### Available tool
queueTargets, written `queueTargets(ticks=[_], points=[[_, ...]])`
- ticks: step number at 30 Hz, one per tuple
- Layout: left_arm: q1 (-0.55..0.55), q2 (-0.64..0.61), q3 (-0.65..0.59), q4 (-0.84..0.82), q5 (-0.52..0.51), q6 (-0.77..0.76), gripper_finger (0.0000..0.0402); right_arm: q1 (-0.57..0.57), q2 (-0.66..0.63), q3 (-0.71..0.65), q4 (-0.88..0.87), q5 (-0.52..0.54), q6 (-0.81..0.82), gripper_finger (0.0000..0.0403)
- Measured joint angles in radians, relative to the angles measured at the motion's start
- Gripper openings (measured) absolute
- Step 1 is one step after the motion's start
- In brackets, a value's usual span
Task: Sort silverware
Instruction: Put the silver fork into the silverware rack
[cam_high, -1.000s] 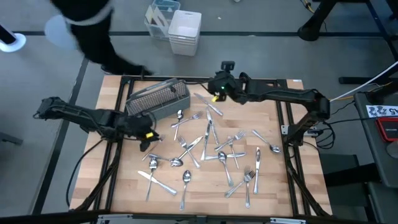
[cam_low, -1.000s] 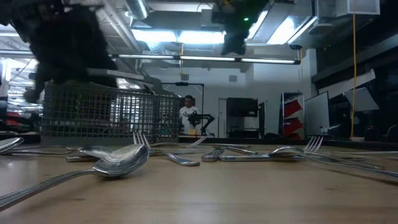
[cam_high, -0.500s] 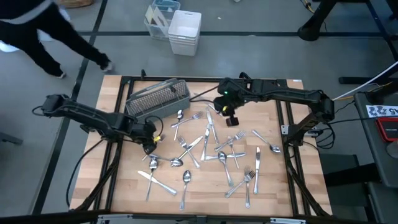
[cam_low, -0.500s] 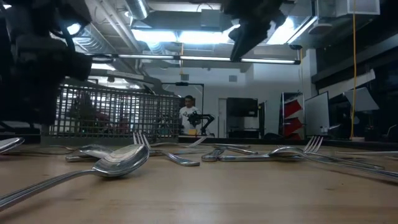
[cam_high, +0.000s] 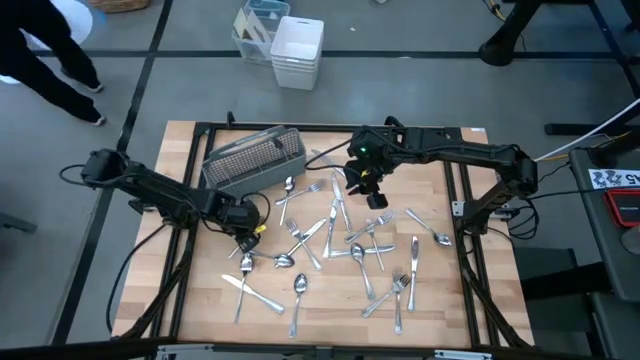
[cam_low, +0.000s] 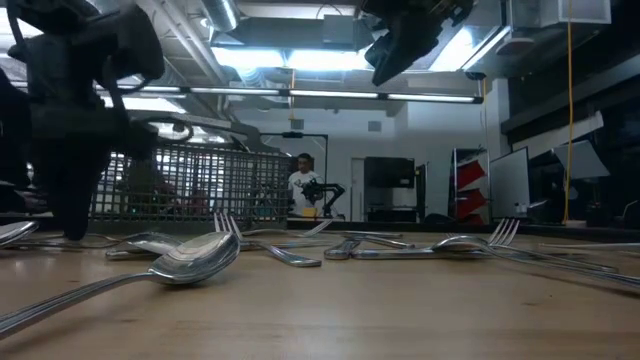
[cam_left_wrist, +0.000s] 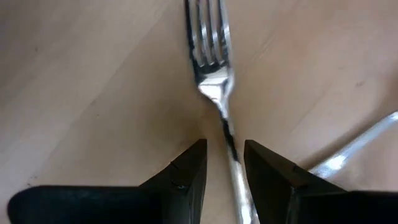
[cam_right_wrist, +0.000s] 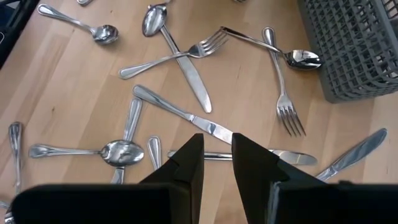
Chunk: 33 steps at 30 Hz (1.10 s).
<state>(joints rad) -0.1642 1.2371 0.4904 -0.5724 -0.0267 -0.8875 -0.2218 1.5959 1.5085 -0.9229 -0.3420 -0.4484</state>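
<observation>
Fork (cam_left_wrist: 214, 74) handle between the left gripper (cam_left_wrist: 224, 163) fingers shows only at the wrist; right gripper (cam_right_wrist: 216, 155) slightly parted, empty.

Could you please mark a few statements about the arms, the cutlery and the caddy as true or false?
1. The left gripper straddles a fork handle. True.
2. The right gripper holds a spoon. False: it is empty, above a knife.
3. The caddy stands at the table's far left part. True.
4. All silverware is in the caddy. False: most lies scattered on the table.
5. Both arms are parked off the table. False: both reach over it.
</observation>
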Motion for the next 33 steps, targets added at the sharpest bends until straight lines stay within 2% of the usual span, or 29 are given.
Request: queueTargets(ticks=[8, 15, 18, 25, 27, 33], points=[[0.000, 0.059, 0.006, 0.002, -0.011, -0.007, 0.0090, 0.000, 0.000, 0.000, 0.000, -0.035, 0.009, 0.0085], [0.000, 0.040, 0.031, -0.002, -0.048, -0.022, 0.0011, 0.000, 0.000, 0.000, 0.000, -0.071, 0.053, 0.0085], [0.002, 0.022, 0.054, 0.022, -0.092, -0.013, 0.0014, 0.000, 0.000, 0.000, -0.001, -0.071, 0.055, 0.0085], [0.002, -0.001, 0.106, 0.018, -0.124, 0.049, 0.0007, 0.016, 0.000, -0.001, 0.000, -0.067, 0.055, 0.0085], [0.001, -0.010, 0.121, 0.036, -0.199, 0.065, 0.0008, 0.035, 0.000, -0.001, 0.001, -0.064, 0.055, 0.0085], [0.002, -0.105, 0.130, 0.156, -0.517, 0.163, 0.0005, 0.096, 0.001, -0.001, 0.005, -0.058, 0.052, 0.0085]])
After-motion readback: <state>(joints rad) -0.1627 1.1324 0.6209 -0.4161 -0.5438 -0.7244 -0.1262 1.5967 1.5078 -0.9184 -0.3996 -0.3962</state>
